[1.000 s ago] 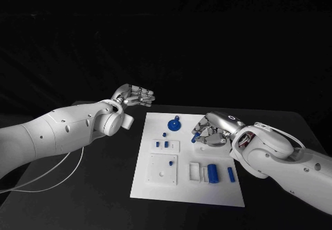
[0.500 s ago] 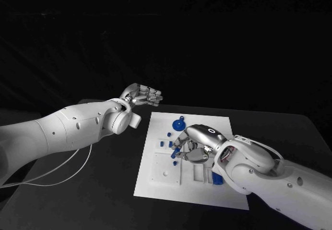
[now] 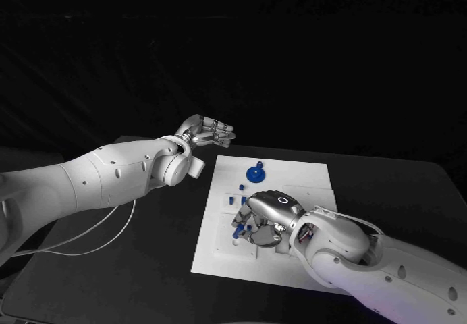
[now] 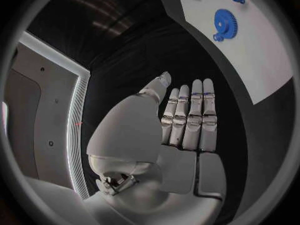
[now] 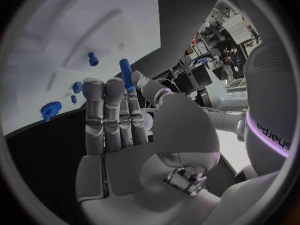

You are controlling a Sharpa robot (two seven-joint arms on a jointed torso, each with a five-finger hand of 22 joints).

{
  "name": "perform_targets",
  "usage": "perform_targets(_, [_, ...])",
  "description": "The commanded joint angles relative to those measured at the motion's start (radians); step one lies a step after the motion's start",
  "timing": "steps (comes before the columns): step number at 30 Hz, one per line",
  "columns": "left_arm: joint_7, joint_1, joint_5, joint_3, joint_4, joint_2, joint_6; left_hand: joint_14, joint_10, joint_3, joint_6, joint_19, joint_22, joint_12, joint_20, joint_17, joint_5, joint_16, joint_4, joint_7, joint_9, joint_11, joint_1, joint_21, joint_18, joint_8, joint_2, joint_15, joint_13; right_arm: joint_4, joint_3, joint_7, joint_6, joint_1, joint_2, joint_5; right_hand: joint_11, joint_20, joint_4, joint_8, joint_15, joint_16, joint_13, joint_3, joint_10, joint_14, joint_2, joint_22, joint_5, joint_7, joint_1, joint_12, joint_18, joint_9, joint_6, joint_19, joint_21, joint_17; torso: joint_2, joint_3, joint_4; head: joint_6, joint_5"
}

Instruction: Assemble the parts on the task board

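Blue peg [image 5: 125,73]: we find it pinched in the right hand [image 3: 264,219], which hangs over the middle of the task board [image 3: 306,177]. Blue gear [image 3: 255,175]: lying near the board's far edge. Small blue parts [image 3: 233,198]: standing on the board just beyond the right hand. Left hand [image 3: 206,130]: raised off the board's far left corner, fingers straight and pressed together, holding nothing.

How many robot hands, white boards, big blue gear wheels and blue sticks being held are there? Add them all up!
Hands: 2 (left hand, right hand)
White task board: 1
Blue gear: 1
Blue peg held in the right hand: 1
Total: 5
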Motion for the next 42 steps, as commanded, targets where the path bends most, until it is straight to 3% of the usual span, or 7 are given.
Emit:
perform_targets(1, [0.024,0.000,0.006,0.001,0.001,0.003,0.008,-0.009,0.002,0.007,0.001,-0.003,0.001,-0.001,-0.003,-0.001,0.006,-0.004,-0.001,-0.007,-0.001,-0.003,-0.002,0.004,-0.012,-0.004,0.003,0.000,-0.001,-0.005,-0.009,-0.008,0.005,-0.002,0.009,-0.065,-0.032,-0.007,-0.006,0.003,-0.003,-0.005,0.002,0.000,0.044,0.000,0.025,0.059,0.003,0.001,0.013,0.004,0.014,-0.001,0.004,0.045,0.007,0.002,0.000,-0.0002,-0.0003,-0.005,0.003])
perform_targets(5, [0.026,0.000,0.007,0.001,0.001,0.004,0.011,-0.006,0.007,0.011,0.004,-0.006,0.002,-0.001,-0.003,0.000,0.006,-0.004,0.000,-0.010,-0.001,-0.006,-0.004,0.004,-0.012,-0.003,0.004,-0.002,-0.001,-0.017,-0.026,-0.020,0.000,-0.004,0.022,-0.080,-0.032,-0.007,-0.007,0.003,-0.003,-0.005,0.002,0.000,0.044,0.000,0.025,0.060,0.003,0.001,0.013,0.004,0.014,-0.002,0.004,0.045,0.009,0.002,0.001,0.0004,0.0013,-0.008,0.005])
perform_targets(11, [0.027,0.000,0.009,0.001,0.001,0.003,0.012,-0.003,0.007,0.014,0.008,-0.006,0.003,-0.002,-0.004,0.001,0.005,-0.004,0.003,-0.018,-0.001,-0.016,-0.007,0.004,-0.013,-0.004,0.004,-0.006,-0.001,-0.037,-0.036,-0.045,-0.010,-0.005,0.031,-0.097,-0.032,-0.008,-0.010,0.003,-0.003,-0.006,0.001,0.006,0.045,0.001,0.024,0.060,0.003,0.001,0.010,0.004,0.011,-0.002,0.006,0.044,0.013,0.004,0.000,0.0004,0.0000,-0.005,0.010])
perform_targets(26, [0.025,0.000,0.013,0.001,0.002,0.002,0.012,-0.005,0.004,0.015,0.002,-0.005,0.003,-0.002,-0.004,0.000,0.005,-0.004,0.006,-0.012,-0.001,-0.010,-0.008,0.005,-0.014,-0.004,-0.001,-0.004,-0.001,-0.047,-0.041,-0.055,0.013,-0.012,0.038,-0.115,-0.032,-0.008,-0.010,0.003,-0.004,-0.006,0.001,0.006,0.046,0.001,0.024,0.059,0.003,0.001,0.008,0.004,0.011,-0.003,0.006,0.044,0.015,0.004,0.000,0.0000,-0.0011,-0.008,0.008])
perform_targets(31, [0.024,0.000,0.013,0.001,0.002,0.000,0.012,-0.005,0.004,0.015,0.002,-0.005,0.003,-0.002,-0.004,0.000,0.005,-0.004,0.006,-0.012,-0.001,-0.010,-0.008,0.005,-0.014,-0.004,-0.001,-0.004,-0.001,-0.043,-0.041,-0.051,0.025,-0.013,0.036,-0.113,-0.033,-0.008,-0.012,0.003,-0.004,-0.007,0.001,0.005,0.047,0.002,0.024,0.060,0.003,0.000,0.007,0.004,0.011,-0.004,0.008,0.044,0.017,0.005,0.000,0.0004,-0.0005,-0.016,0.008])
perform_targets(42, [0.022,0.000,0.014,0.001,0.002,0.000,0.014,-0.005,0.004,0.015,0.001,-0.005,0.003,-0.002,-0.004,0.001,0.005,-0.004,0.007,-0.010,-0.001,-0.008,-0.007,0.004,-0.014,-0.004,-0.001,-0.002,-0.001,-0.025,-0.041,-0.043,0.015,-0.017,0.033,-0.102,-0.034,-0.009,-0.014,0.003,-0.004,-0.007,0.001,0.001,0.048,0.003,0.025,0.060,0.003,0.000,0.007,0.004,0.010,-0.004,0.009,0.043,0.019,0.006,0.000,0.0000,-0.0004,-0.021,0.010])
